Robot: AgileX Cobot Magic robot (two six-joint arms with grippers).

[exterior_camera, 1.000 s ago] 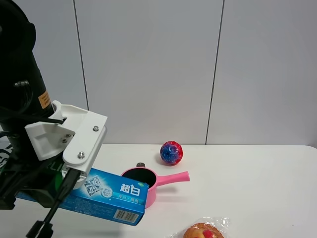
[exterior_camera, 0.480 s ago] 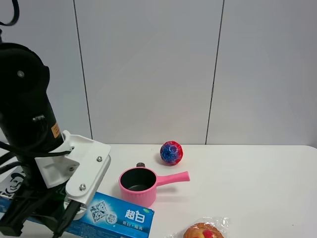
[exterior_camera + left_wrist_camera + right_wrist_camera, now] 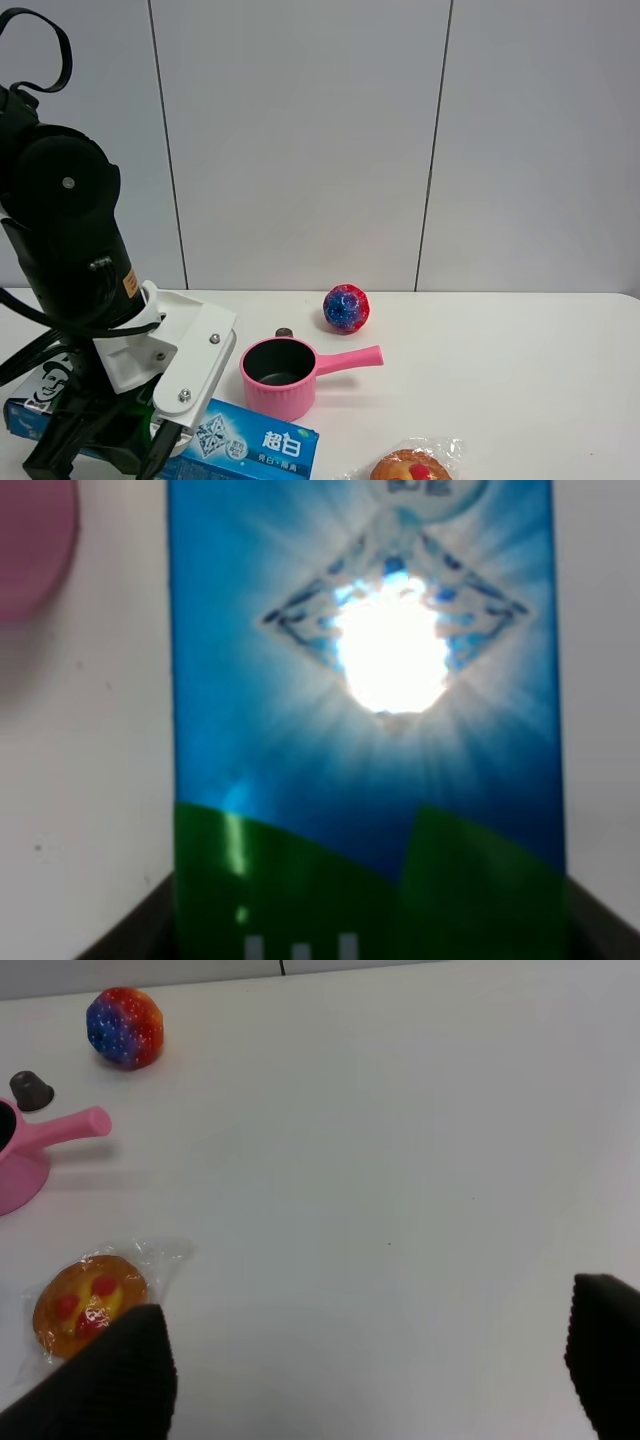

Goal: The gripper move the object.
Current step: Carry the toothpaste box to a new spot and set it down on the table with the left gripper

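The blue-and-green toothpaste box [image 3: 250, 445] lies lengthwise low at the front left, just in front of the pink saucepan. My left gripper [image 3: 100, 437], under the white camera mount, is shut on the box near its green end. In the left wrist view the box [image 3: 370, 730] runs down the middle of the frame, with a dark finger [image 3: 125, 942] at each long side. I cannot tell whether the box touches the table. My right gripper [image 3: 360, 1380] is open and empty above bare table; it is out of the exterior view.
A pink saucepan [image 3: 285, 375] with its handle pointing right stands mid-table. A blue-red ball [image 3: 346, 308] and a small dark cap [image 3: 284, 332] lie behind it. A wrapped bun [image 3: 410, 467] lies at the front edge. A white wall is at the back.
My left arm has carried the box down and slightly to the right, away from the saucepan's front. The saucepan now shows in full. The other objects have not moved.
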